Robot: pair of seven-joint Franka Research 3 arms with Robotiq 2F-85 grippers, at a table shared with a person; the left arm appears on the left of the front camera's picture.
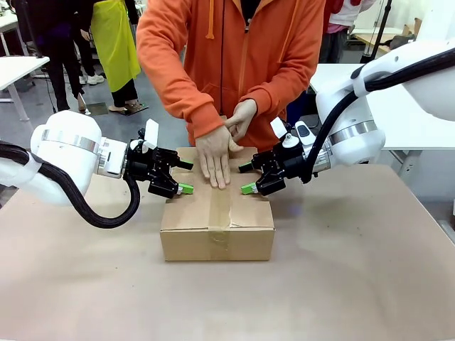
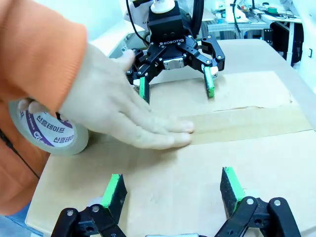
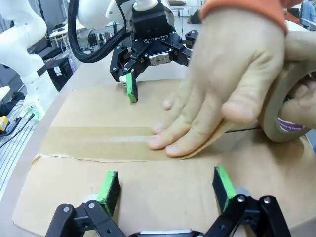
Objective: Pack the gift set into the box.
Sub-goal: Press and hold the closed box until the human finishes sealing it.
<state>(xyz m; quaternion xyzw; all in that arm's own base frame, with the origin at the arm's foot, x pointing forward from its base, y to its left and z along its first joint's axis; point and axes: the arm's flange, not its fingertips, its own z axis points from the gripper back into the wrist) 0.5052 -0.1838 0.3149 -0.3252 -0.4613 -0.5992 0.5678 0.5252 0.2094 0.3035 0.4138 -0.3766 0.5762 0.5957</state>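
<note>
**Box closed and being taped, both tools pressing the lid**

Brown paper covers the desk (image 1: 355,284), and the box (image 1: 217,231) sits at its middle with the flaps folded shut. A strip of tan tape (image 1: 220,209) runs along the seam on the box top and down its near face.

At the far side of the box stands a person in an orange hooded top. One hand (image 1: 215,158) lies flat, fingers spread, on the tape on the box top. The other hand (image 1: 240,117) is just behind it, holding a tape roll (image 2: 49,129) with purple print at the far edge of the box.

The left tool (image 1: 185,177) reaches over the box's left edge, jaws spread wide and holding nothing, its green pads at the lid. The right tool (image 1: 247,178) does likewise over the box's right edge, jaws wide apart and empty. With the box shut, I can't see the gift set.
</note>
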